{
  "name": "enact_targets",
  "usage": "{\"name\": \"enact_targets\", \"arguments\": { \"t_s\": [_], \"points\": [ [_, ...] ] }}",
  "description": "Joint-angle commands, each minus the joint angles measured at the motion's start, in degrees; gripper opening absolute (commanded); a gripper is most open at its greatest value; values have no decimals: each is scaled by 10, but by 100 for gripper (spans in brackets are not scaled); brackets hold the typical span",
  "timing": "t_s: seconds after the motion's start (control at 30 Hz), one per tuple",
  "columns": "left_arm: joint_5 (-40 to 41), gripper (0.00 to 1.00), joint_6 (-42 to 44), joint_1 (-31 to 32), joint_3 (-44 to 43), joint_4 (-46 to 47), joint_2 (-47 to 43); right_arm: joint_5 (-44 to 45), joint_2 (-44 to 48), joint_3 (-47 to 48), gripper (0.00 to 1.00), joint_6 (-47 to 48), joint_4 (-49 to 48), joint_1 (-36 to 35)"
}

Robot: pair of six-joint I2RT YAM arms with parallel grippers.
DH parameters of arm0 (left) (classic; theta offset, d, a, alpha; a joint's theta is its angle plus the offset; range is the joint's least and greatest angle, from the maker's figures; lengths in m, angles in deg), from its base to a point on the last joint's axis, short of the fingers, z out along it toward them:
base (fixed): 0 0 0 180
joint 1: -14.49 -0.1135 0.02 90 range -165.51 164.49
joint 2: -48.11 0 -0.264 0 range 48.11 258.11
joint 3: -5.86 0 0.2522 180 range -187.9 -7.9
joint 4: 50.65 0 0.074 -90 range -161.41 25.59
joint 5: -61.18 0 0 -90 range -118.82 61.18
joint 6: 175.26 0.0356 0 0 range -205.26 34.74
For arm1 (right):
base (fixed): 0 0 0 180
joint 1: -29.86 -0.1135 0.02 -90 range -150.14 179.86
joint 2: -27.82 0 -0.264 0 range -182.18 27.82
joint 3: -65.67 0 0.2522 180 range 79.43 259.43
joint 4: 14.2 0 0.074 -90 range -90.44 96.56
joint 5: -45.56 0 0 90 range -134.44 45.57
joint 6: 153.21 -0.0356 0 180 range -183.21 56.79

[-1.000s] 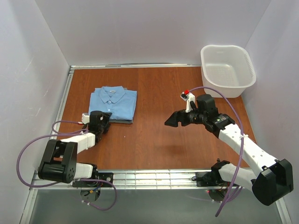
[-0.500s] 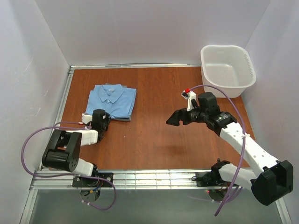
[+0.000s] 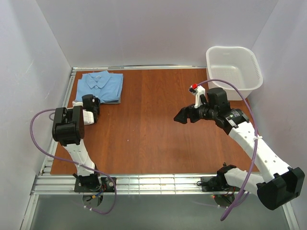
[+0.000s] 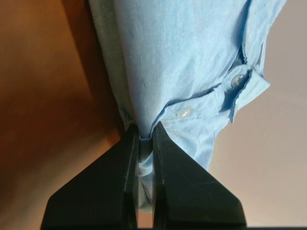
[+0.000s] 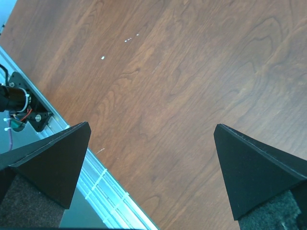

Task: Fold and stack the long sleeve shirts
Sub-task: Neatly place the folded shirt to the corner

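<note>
The long sleeve shirts lie folded in a stack at the table's far left corner, the sky-blue shirt [image 3: 100, 85] on top. In the left wrist view the blue shirt [image 4: 192, 62] takes up the upper middle of the frame, collar and buttons showing, with a strip of the grey-green shirt [image 4: 106, 57] under its edge. My left gripper [image 3: 94, 101] [image 4: 145, 136] is shut on the near edge of the blue cloth, which is pinched between its fingers. Over the table's right middle my right gripper [image 3: 182, 116] [image 5: 151, 129] hangs open, holding nothing and with only bare wood below it.
A white plastic basket [image 3: 225, 88] stands at the far right corner. The left wall and the table's metal side rail [image 3: 67, 91] run close beside the shirts. The front rail [image 5: 103, 184] shows below the right gripper.
My left gripper has shut on the shirts' near edge and carried the stack from the left middle to the far left corner. The right arm has drifted slightly right.
</note>
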Motion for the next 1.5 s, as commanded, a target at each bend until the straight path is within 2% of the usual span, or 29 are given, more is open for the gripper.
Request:
{"name": "enact_targets", "arguments": {
  "t_s": [0.0, 0.2, 0.33, 0.43, 0.53, 0.57, 0.6, 0.67, 0.7, 0.8, 0.9, 1.0, 1.03, 1.13, 1.23, 1.27, 1.3, 1.37, 1.47],
  "points": [
    [-19, 0, 44, -36, -45, -30, 44, 12, -15, 26, 98, 16, 17, 5],
    [-39, 3, 65, -46, -136, -41, 113, 15, -24, 30, 98, 12, 21, 7],
    [-46, 9, 75, -57, -169, -59, 126, 34, -11, 28, 98, 13, 29, 8],
    [-65, 19, 88, -67, -195, -68, 137, 44, 2, 22, 98, 9, 33, 8],
    [-74, 34, 94, -67, -186, -79, 129, 52, 12, 20, 98, 1, 37, 9],
    [-74, 46, 96, -67, -178, -79, 111, 59, 21, 19, 99, 1, 38, 9],
    [-74, 52, 98, -68, -170, -85, 101, 69, 27, 17, 99, -1, 39, 9],
    [-94, 63, 108, -68, -143, -98, 55, 106, 42, 17, 99, -2, 41, 9],
    [-100, 74, 122, -68, -132, -115, 34, 129, 49, 19, 99, -1, 45, 9],
    [-120, 89, 156, -70, -100, -186, -48, 179, 71, 22, 99, -11, 55, 9],
    [-140, 96, 218, -75, -74, -276, -153, 232, 99, 30, 98, -27, 72, 11],
    [-146, 98, 288, -82, -82, -400, -273, 305, 123, 48, 99, -30, 96, 11],
    [-144, 98, 334, -84, -90, -468, -300, 321, 136, 56, 99, -28, 112, 11],
    [-145, 98, 415, -88, -135, -592, -404, 381, 172, 58, 99, -28, 125, 10],
    [-175, 98, 444, -86, -162, -670, -511, 432, 221, 49, 99, -30, 125, 10],
    [-160, 98, 450, -76, -195, -704, -524, 452, 236, 48, 99, -31, 125, 10],
    [-117, 98, 464, -34, -203, -744, -547, 462, 264, 46, 99, -33, 123, 11],
    [-88, 98, 480, 10, -201, -765, -583, 486, 292, 41, 99, -36, 120, 11],
    [-35, 98, 474, 79, -174, -803, -687, 501, 363, 27, 99, -26, 106, 11]
  ]
}}
